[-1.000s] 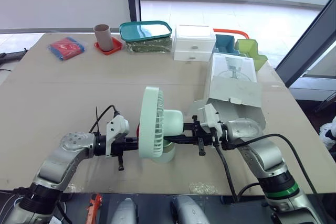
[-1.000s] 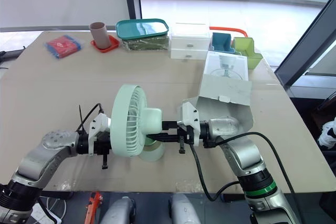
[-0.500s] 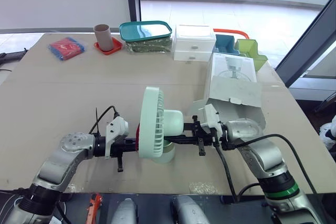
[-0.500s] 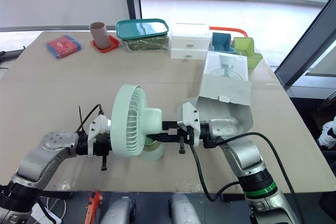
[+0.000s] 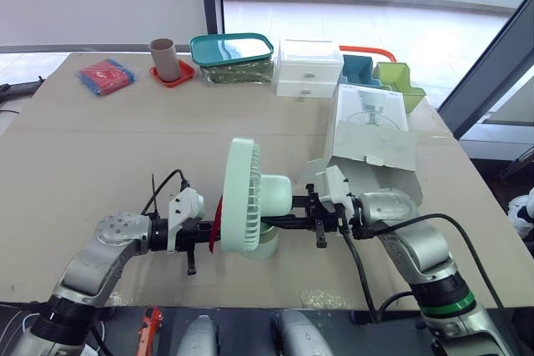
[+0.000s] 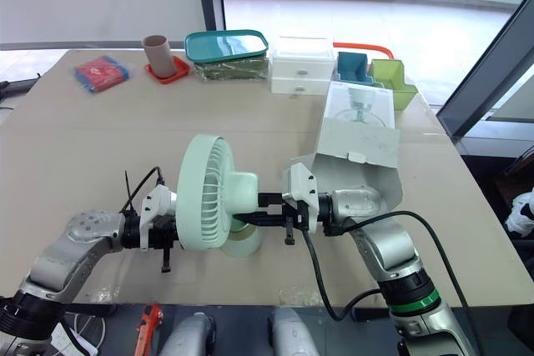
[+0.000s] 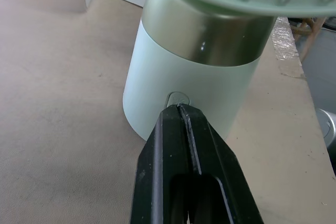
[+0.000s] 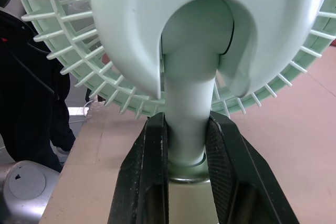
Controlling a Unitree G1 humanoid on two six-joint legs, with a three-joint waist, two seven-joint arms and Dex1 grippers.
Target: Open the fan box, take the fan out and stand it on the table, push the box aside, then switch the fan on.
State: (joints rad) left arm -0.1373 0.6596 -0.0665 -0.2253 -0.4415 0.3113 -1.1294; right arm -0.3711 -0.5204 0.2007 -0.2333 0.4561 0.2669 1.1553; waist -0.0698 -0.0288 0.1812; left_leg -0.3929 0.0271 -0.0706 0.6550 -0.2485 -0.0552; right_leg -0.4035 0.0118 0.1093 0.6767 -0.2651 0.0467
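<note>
Our right gripper (image 8: 185,123) clamps the fan (image 5: 244,198) by its stem; our left gripper (image 7: 179,110), closed tight, touches the base button (image 7: 177,98).

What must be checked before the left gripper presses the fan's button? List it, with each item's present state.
1. The fan stands upright on the table: ok.
2. The right gripper is shut on the fan's stem, steadying it: ok.
3. The left gripper is shut, tips lined up on the button in the base: ok.
4. The box lies aside, on the robot's right: ok.
5. Tips touching the button: cannot tell.
</note>
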